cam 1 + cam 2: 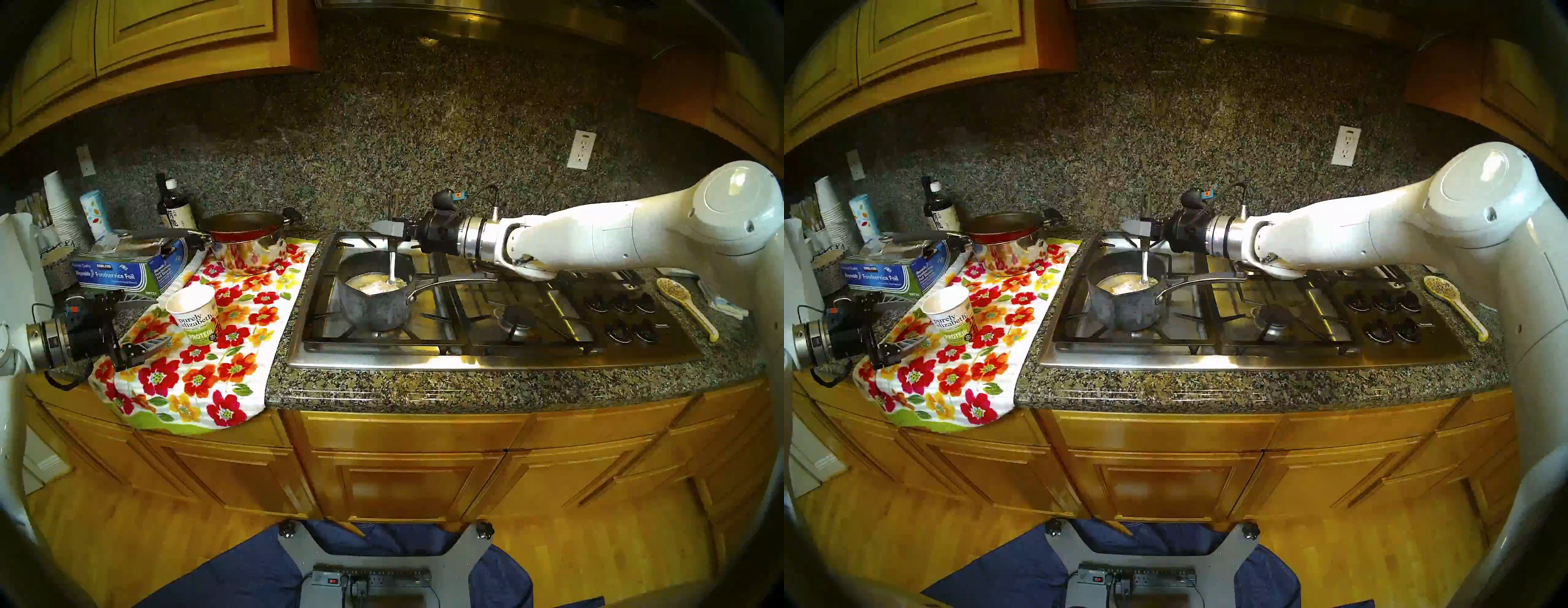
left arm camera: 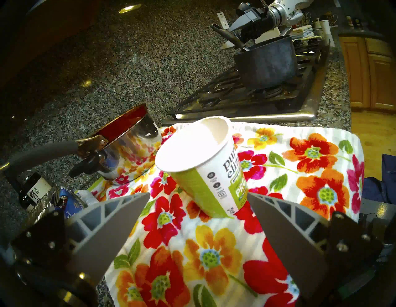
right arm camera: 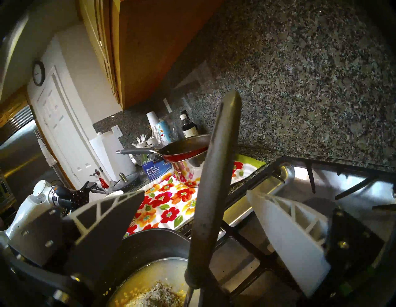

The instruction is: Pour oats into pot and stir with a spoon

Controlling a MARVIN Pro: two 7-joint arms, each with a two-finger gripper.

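Dark-handled spoon (image 1: 392, 263) | upright | bowl down in pot (image 1: 373, 297) oats (image 1: 375, 286)

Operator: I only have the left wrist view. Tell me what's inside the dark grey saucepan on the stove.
Observer: In the head view, a pale heap of oat flakes sits in yellowish liquid inside the dark grey mottled saucepan. The silvery end of the long dark-handled spoon is dipped into it.
Operator: Report the right gripper's hold on that spoon.
Observer: In the right wrist view, the right gripper is open. Its fingers stand apart on either side of the handle, with a gap showing on each side.
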